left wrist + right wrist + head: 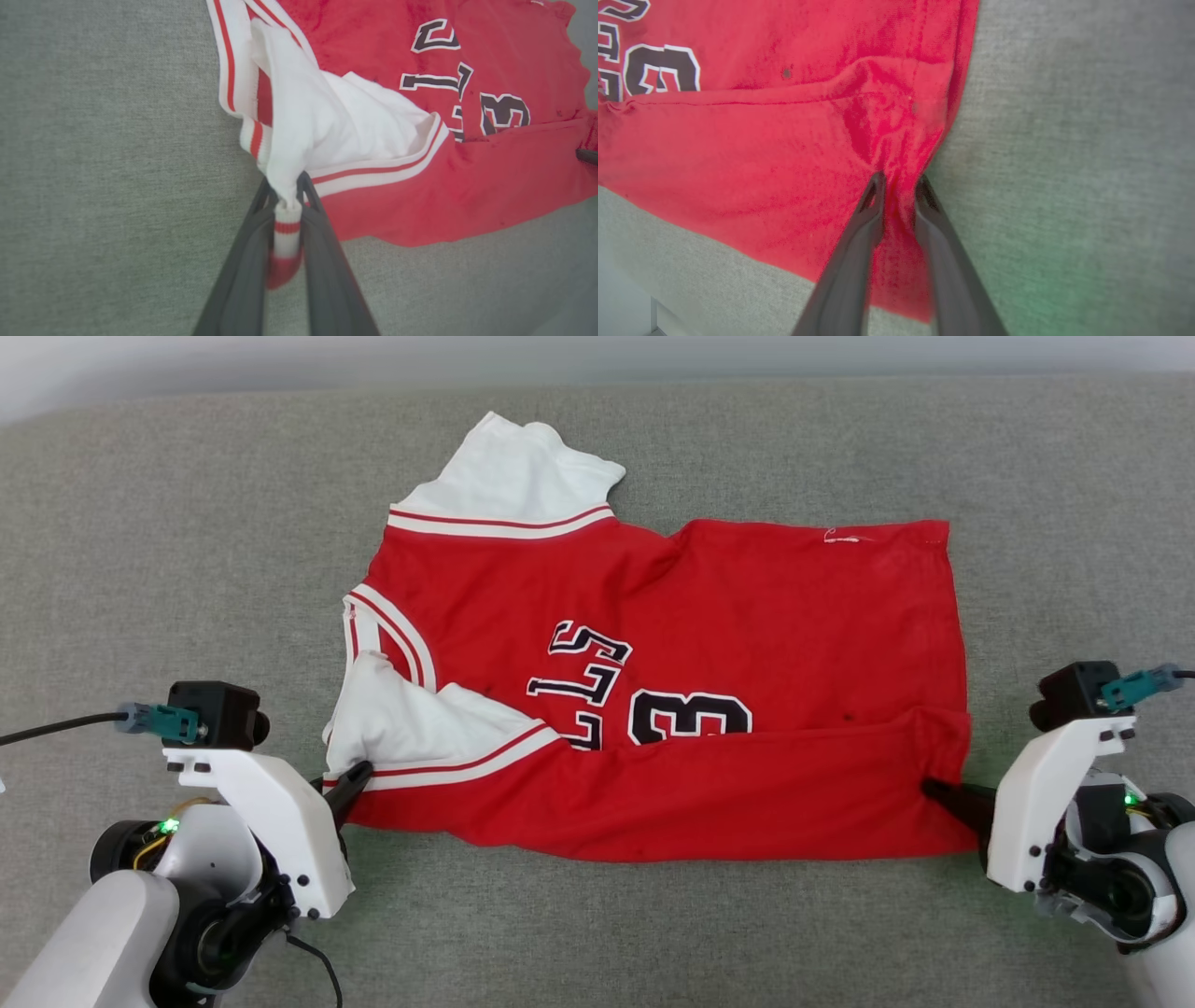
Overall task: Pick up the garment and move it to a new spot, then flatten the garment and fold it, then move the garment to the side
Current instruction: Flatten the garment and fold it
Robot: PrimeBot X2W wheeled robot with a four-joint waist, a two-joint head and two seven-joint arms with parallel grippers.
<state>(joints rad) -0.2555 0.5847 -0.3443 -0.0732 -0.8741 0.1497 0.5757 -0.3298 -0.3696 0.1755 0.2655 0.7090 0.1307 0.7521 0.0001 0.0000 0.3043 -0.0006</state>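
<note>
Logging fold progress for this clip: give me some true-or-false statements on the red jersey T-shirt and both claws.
1. The left claw is shut on the striped cuff of the red jersey T-shirt's white sleeve. True.
2. The right claw is open, clear of the cloth. False: it pinches the red hem corner.
3. A red flap covers part of the black number 3. True.
4. The shirt lies on bare wood. False: a grey woven fabric surface.

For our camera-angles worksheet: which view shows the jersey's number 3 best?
Head view: the number 3 sits central and sharp, its lower edge under a fold of the garment. Left wrist view shows it small and slanted at right; right wrist view shows it off at the upper left.
</note>
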